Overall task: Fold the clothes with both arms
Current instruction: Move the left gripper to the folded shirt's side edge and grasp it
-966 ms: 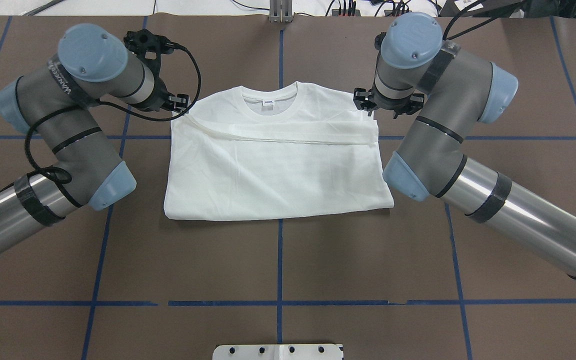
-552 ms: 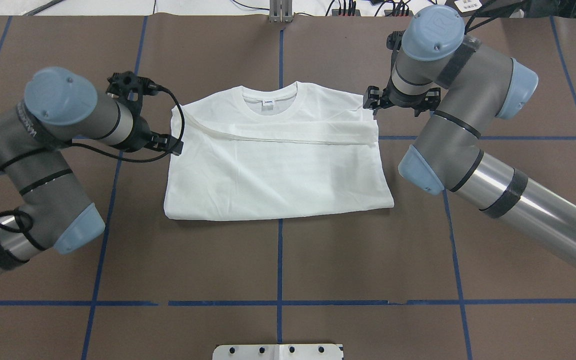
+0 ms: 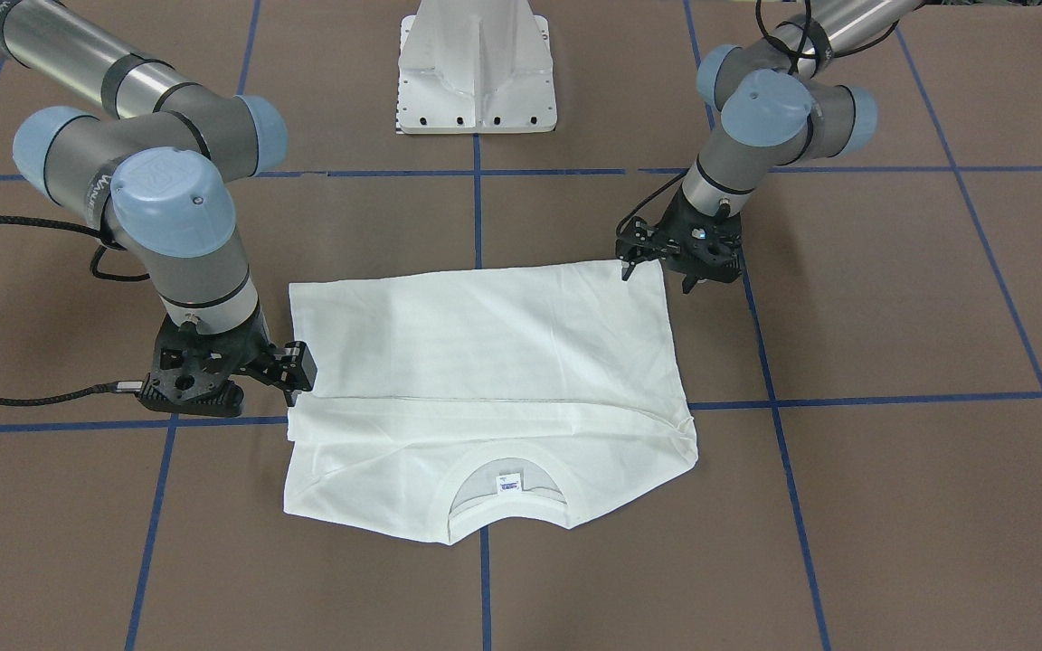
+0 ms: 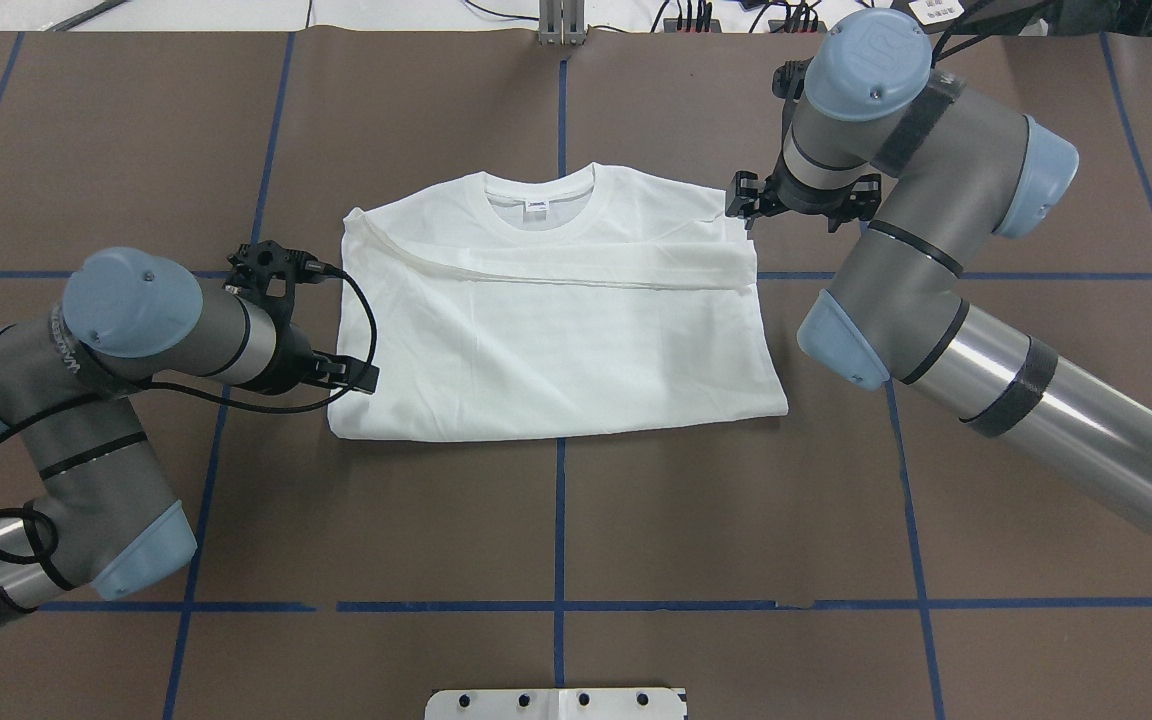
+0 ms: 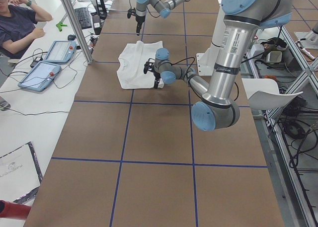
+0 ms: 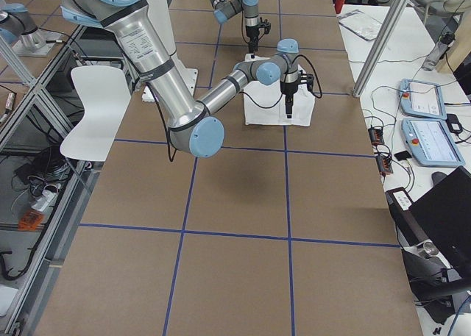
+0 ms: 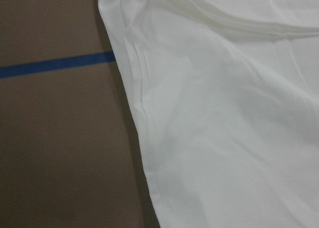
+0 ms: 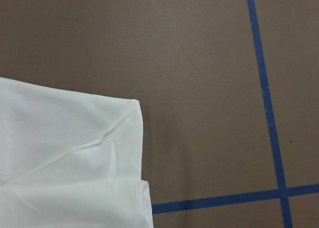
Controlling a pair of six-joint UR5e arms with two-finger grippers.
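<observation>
One white T-shirt lies folded, collar pointing away from my base, long axis crosswise. Two claws: left claw spread, empty; right claw spread, empty.

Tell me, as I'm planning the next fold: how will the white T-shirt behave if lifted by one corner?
Probably floppy: the T-shirt lies flat with soft wrinkles, so a lifted corner would likely drape. The lower hem folded up across its chest lies loose and may slip. It looks thin, so probably light.
</observation>
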